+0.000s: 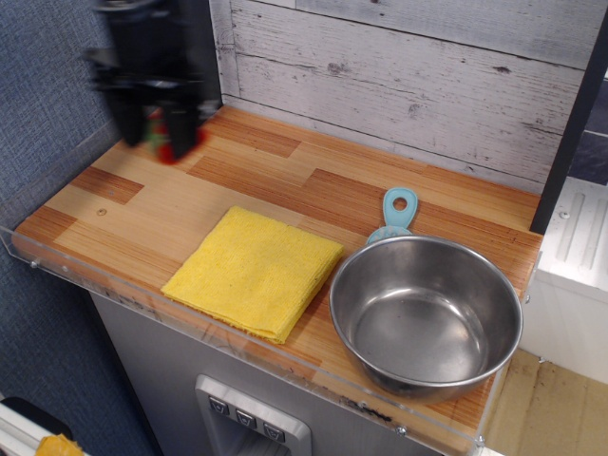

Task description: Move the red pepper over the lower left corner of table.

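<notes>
My black gripper (160,133) is motion-blurred above the back left part of the wooden table (142,214). Its jaws are shut on the red pepper (171,144), which shows as a small red and green smear between the fingers, held above the tabletop. The table's near left corner lies well in front of the gripper.
A yellow cloth (255,271) lies at the front middle. A steel bowl (426,316) stands at the front right, with a light blue utensil handle (397,211) just behind it. A clear acrylic rim (85,275) runs along the table edges. A dark post (207,57) stands at the back left.
</notes>
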Robot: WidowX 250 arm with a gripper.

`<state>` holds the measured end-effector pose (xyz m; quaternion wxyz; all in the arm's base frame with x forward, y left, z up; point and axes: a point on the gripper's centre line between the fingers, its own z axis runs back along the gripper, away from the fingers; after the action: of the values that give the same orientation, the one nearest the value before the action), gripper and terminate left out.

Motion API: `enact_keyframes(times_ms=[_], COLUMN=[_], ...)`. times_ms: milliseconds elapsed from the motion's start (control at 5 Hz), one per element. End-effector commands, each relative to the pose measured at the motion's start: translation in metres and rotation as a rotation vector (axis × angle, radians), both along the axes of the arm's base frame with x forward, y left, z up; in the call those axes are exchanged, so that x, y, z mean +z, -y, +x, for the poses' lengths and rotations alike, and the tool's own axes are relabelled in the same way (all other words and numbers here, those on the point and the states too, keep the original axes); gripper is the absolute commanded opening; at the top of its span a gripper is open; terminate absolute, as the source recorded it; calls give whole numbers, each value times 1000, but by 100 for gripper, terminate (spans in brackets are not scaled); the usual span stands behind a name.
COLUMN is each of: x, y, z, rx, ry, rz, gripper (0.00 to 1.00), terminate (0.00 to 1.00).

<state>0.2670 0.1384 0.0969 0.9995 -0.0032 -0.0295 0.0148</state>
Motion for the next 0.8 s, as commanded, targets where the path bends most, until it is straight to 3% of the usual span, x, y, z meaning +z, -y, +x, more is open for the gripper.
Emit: enact_keyframes(times_ms=[0,600], x=[11,-22], y=[-27,-47], z=[-38,-48], rx=[1,116], ry=[13,-27], rz=[33,136], gripper=[0,0], terminate=[0,0])
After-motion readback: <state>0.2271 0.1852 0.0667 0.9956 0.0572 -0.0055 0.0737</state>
